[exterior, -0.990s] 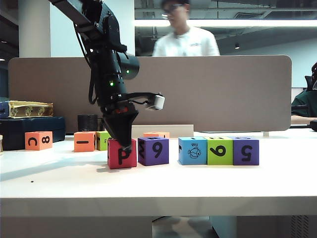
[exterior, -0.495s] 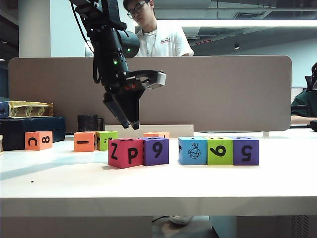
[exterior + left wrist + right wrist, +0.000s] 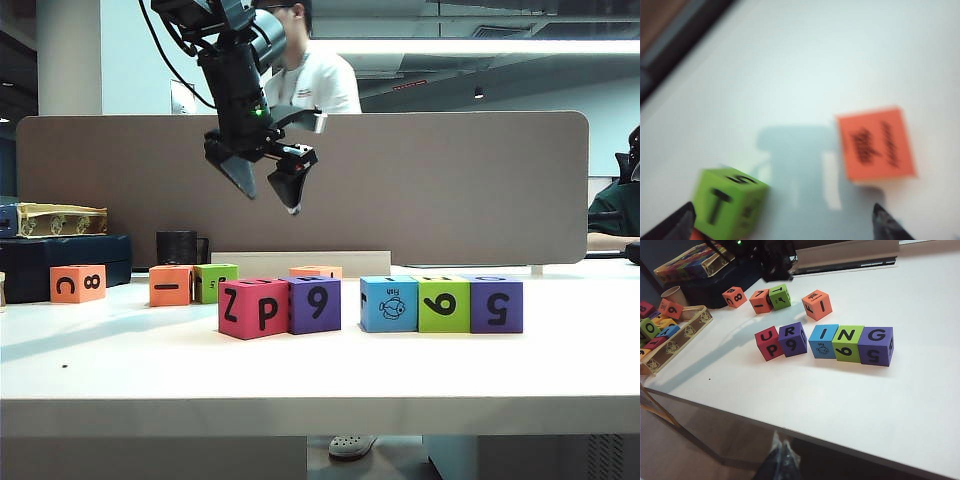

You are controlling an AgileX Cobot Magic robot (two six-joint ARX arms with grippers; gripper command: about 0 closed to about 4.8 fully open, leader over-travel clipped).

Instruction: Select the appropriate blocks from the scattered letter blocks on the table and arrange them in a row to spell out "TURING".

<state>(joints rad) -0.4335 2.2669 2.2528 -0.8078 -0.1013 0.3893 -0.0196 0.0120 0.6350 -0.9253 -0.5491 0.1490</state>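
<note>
Five letter blocks stand in a row on the table (image 3: 320,370): red-pink (image 3: 253,308), purple (image 3: 315,304), then after a gap blue with a fish (image 3: 389,304), lime green (image 3: 444,304) and purple (image 3: 497,304). In the right wrist view their tops read U (image 3: 769,342), R (image 3: 792,339), I (image 3: 823,341), N (image 3: 849,343), G (image 3: 875,346). My left gripper (image 3: 268,185) hangs open and empty, high above the row's left end. Below it lie a lime green T block (image 3: 730,202) and an orange block (image 3: 875,145). My right gripper (image 3: 782,450) is shut, off the table's front edge.
Behind the row sit orange blocks (image 3: 78,283) (image 3: 170,285) (image 3: 315,271) and the green block (image 3: 215,282). A tray of spare blocks (image 3: 670,335) lies at the left. A brown-grey divider panel (image 3: 450,180) closes the back, with a person behind it.
My left gripper has let go of the red-pink block, leaving it against the purple one. It has risen well above the table, turned at the wrist and spread its fingers wider.
</note>
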